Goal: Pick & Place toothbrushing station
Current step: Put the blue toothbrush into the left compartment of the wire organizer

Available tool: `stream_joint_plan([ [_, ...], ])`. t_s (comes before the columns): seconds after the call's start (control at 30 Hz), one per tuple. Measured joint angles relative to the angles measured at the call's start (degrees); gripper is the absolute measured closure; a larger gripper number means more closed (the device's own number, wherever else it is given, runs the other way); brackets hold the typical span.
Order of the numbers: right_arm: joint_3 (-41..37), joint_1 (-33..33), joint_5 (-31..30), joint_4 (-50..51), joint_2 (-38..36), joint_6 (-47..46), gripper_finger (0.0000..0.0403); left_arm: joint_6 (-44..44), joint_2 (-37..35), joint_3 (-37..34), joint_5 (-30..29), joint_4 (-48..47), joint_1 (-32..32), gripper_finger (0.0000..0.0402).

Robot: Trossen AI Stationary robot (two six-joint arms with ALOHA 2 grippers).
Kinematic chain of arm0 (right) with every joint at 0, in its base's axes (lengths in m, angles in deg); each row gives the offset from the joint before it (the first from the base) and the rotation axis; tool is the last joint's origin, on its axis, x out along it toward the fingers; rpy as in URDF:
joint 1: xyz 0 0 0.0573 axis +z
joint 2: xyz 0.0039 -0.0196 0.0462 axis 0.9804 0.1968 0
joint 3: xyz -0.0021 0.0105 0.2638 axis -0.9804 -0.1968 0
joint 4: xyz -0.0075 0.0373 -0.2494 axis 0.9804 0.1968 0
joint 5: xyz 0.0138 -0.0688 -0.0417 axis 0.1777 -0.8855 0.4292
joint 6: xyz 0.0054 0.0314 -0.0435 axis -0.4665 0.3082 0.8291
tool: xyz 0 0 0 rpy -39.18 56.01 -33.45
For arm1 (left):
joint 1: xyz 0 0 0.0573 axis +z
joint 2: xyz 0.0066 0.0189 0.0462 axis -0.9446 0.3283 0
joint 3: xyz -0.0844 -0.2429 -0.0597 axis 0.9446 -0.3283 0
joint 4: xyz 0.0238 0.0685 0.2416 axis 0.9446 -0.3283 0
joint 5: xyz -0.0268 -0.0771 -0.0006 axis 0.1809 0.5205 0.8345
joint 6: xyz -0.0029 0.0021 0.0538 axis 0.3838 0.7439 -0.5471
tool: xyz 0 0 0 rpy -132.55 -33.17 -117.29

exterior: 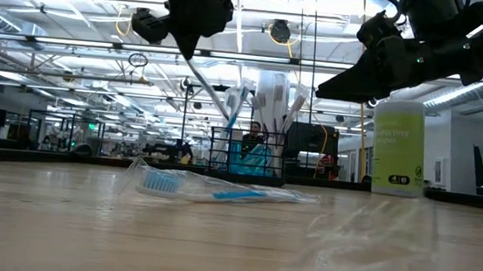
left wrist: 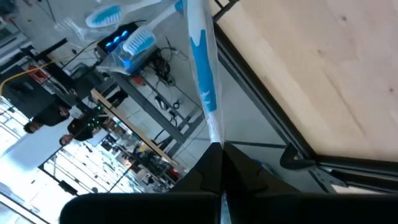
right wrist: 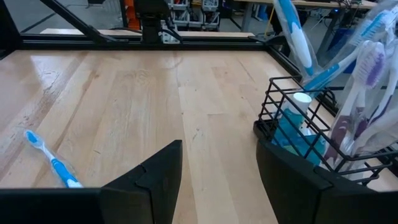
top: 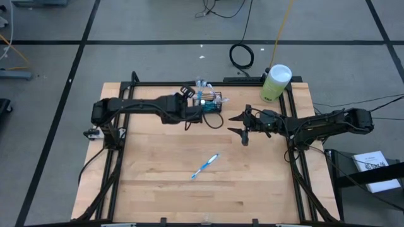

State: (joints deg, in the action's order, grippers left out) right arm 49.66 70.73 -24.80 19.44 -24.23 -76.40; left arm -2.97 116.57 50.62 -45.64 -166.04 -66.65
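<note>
Risk sits mainly with the left pincer (top: 203, 106), which is closed tight on a wrapped blue toothbrush (left wrist: 202, 74) above the black wire-mesh basket (top: 213, 104), at upper centre of the high view near the table's (top: 252, 183) far edge. The basket is already crowded with brushes, so the wrapper could snag on a neighbour or the rim and tip the light holder. The right pincer (top: 245, 126) hangs half open and empty just right of the basket, where a small drift could knock it. Another wrapped toothbrush (top: 205, 166) lies mid-table, well apart. A pale-green cylinder (top: 275, 83) stands at upper right.
</note>
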Motion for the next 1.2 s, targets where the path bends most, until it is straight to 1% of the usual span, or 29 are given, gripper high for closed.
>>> stream_joint_plan([
  [0.33, 0.00, 0.00, 0.00, 0.00, 0.00, 0.00, 0.0206, 4.68, 0.00, 0.00, -0.64, -1.99, -2.71, 0.0396],
  [0.5, 0.00, 0.00, 0.00, -0.02, 0.00, 0.00, 0.0206, 7.66, 0.00, 0.00, 0.96, -2.48, -3.48, 0.0397],
  [0.7, 0.00, 0.00, 0.00, -0.02, 0.00, -0.01, 0.0206, 12.74, 0.00, 0.00, -0.36, -7.38, -3.02, 0.0399],
  [0.8, 0.00, 0.00, 0.00, -0.03, 0.00, -0.02, 0.0206, 14.16, 0.00, -0.02, 0.94, -8.50, -2.56, 0.0396],
  [1.0, 0.00, 0.00, 0.01, -0.04, 0.00, -0.02, 0.0206, 13.31, 0.00, -0.02, 1.95, -7.64, -2.93, 0.0396],
  [1.2, 0.00, 0.00, 0.00, -0.04, 0.00, -0.02, 0.0206, 13.88, 0.00, -0.02, 6.23, -5.86, -2.93, 0.0398],
])
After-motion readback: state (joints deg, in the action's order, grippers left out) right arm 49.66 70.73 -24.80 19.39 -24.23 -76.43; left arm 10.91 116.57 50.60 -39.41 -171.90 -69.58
